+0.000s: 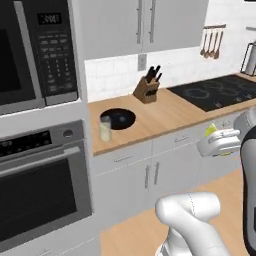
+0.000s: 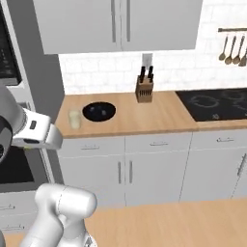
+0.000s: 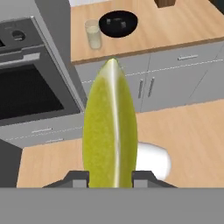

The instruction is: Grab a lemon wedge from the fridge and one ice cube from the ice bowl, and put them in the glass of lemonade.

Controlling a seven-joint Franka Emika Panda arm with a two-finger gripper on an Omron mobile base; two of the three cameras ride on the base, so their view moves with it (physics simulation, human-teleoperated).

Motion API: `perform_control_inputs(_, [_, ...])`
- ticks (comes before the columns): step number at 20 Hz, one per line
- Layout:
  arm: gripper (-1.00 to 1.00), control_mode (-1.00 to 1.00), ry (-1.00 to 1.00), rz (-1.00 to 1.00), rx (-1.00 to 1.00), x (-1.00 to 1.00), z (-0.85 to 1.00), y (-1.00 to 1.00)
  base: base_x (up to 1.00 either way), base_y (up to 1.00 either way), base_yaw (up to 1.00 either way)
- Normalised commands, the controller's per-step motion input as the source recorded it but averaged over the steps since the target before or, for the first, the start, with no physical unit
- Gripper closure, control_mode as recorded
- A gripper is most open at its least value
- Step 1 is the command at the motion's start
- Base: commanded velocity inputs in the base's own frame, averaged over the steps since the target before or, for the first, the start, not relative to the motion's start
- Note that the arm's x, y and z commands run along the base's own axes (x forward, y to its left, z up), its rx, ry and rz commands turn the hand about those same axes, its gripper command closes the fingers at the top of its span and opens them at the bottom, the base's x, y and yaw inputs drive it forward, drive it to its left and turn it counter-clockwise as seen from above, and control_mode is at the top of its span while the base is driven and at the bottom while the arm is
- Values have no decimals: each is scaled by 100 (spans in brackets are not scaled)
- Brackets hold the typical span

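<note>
Nearest my hand camera is the lemon wedge [image 3: 109,131], pinched upright between my two fingertips [image 3: 78,178]; my gripper [image 3: 110,179] is clenched on it, well short of the counter [image 3: 175,30]; ahead of and below the gripper stands the glass of lemonade [image 3: 92,33], with the ice bowl [image 3: 118,22] just beside it on the far side.

Risks, as I judge them: the wedge is slick and tapered, so a jolt on the way could squeeze it out of my grip onto the floor; the glass is narrow and sits close to the counter edge and the bowl, so a low or skewed approach could tip it or drop the wedge outside the rim.

Count: one wedge; one glass; one bowl, its ice too dark to count; one knife block [image 1: 147,89]; one cooktop [image 1: 220,92]; one wall oven [image 3: 30,94].
</note>
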Motion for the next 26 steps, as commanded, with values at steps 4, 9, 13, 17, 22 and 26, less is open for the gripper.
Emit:
perform_control_inputs(4, [100,100,0,0,0,0,0,0,97,-79,56])
perform_control_inputs(9, [100,100,0,0,0,0,0,0,75,-67,56])
perform_control_inputs(13, [100,100,0,0,0,0,0,0,61,-35,60])
perform_control_inputs(17, [100,100,0,0,0,0,0,0,44,-3,48])
perform_control_inputs(22, [100,100,0,0,0,0,0,0,97,-44,32])
perform_control_inputs(26, [100,100,0,0,0,0,0,0,53,-25,7])
